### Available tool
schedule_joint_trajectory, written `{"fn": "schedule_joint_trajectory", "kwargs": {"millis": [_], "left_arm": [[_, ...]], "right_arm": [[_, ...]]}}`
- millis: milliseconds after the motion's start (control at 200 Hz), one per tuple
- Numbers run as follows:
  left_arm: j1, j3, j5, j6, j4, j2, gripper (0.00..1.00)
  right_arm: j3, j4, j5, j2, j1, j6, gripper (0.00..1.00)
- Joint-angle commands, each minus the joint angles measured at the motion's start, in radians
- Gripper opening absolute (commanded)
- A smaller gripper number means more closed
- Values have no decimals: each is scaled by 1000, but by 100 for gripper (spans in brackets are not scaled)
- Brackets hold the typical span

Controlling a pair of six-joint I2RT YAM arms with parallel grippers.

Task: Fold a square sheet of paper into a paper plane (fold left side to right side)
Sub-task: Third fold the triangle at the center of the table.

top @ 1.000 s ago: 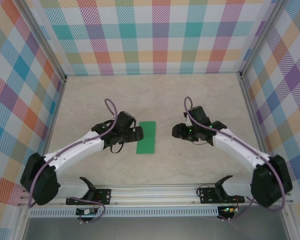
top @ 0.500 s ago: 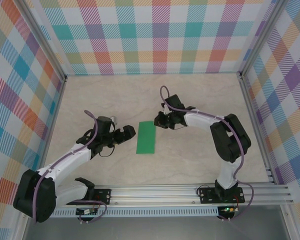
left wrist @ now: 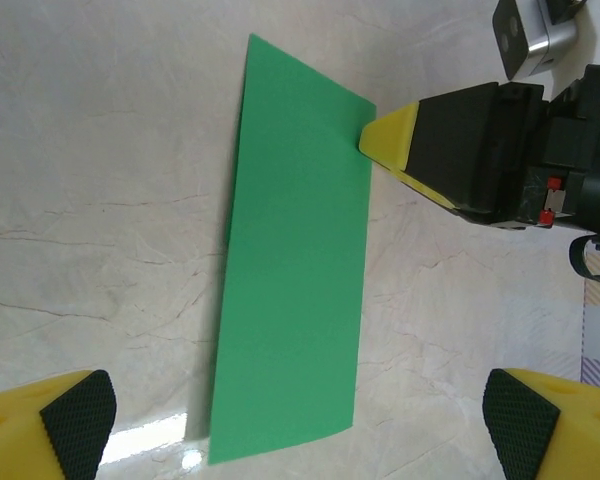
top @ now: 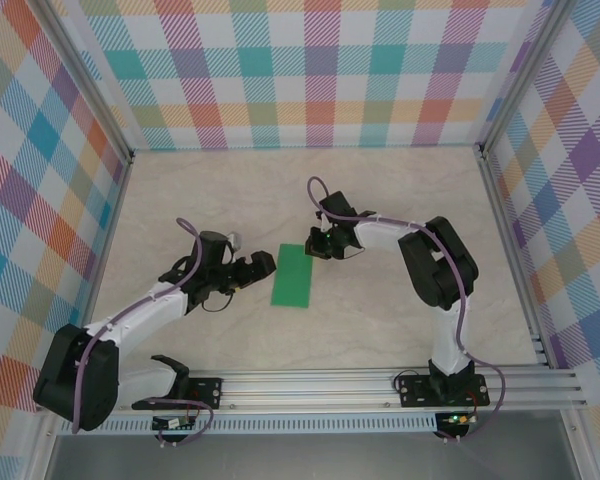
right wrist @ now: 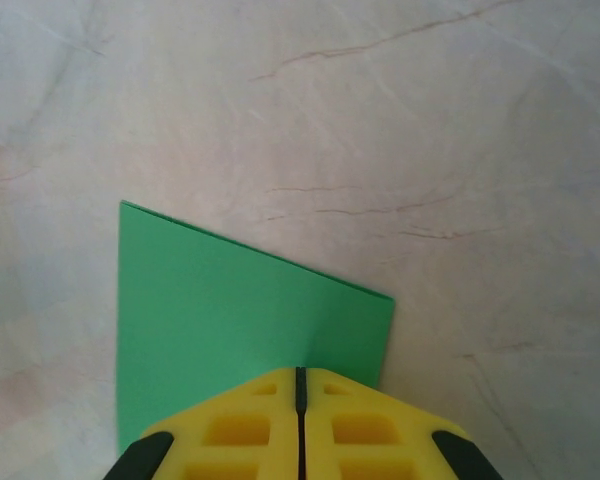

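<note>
Lying flat, top view: square sheet of paper (top: pixel 292 275), a narrow rectangle; left gripper (top: pixel 263 264) at its 9 o'clock, right gripper (top: pixel 315 249) at its 1 o'clock corner. Left wrist: left jaws spread wide. Right wrist: jaws pressed together, tip seemingly touching the sheet.

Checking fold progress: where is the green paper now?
Top view: the green paper lies centrally, the shut right gripper at its far-right corner, the left gripper left of it.

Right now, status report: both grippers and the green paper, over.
Left gripper open, just left of the paper. Right gripper shut, tip at its far right corner. Paper lies flat, a narrow strip. Nothing blocking.
</note>
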Motion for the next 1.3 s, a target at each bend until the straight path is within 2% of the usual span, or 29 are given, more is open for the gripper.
{"fn": "schedule_joint_trajectory", "kwargs": {"millis": [0,315,495,660,780,1295], "left_arm": [[16,18,41,17,36,36,96],[6,50,106,0,91,168,90],[-10,91,134,1,106,255,82],[-22,136,139,19,98,331,73],[-25,164,126,37,77,377,71],[-60,216,173,58,70,489,58]], "right_arm": [[29,-65,44,14,7,-64,7],[22,-71,45,26,6,-125,7],[21,-61,31,29,6,-128,7],[19,-55,25,30,7,-125,7],[17,-53,24,30,7,-127,7],[13,-41,20,33,7,-123,7]]}}
